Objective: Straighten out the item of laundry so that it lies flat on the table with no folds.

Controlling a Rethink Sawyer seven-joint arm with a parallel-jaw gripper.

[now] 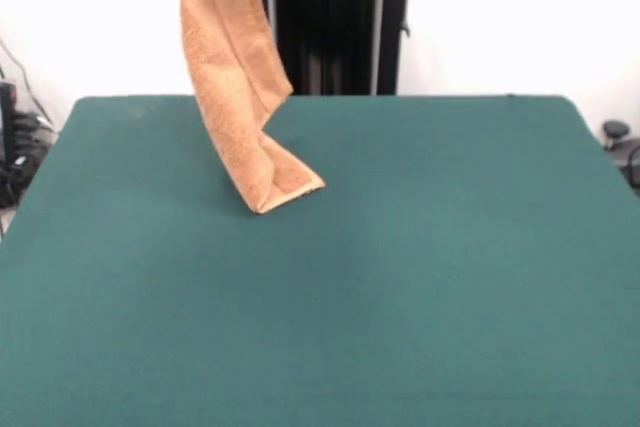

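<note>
The orange-tan towel [236, 67] hangs down from above the picture's top edge in the front view, left of centre. It is folded lengthwise and twisted. Its hemmed lower end [285, 187] rests on the dark green table [420, 277], bent toward the right. The gripper is above the top edge and does not show, so whatever holds the towel's upper end is hidden.
The robot's black pedestal [335, 22] stands at the table's far edge, just right of the hanging towel. Dark cables and gear lie off the table's left side [15, 152], and a dark object sits off the right side [618, 137].
</note>
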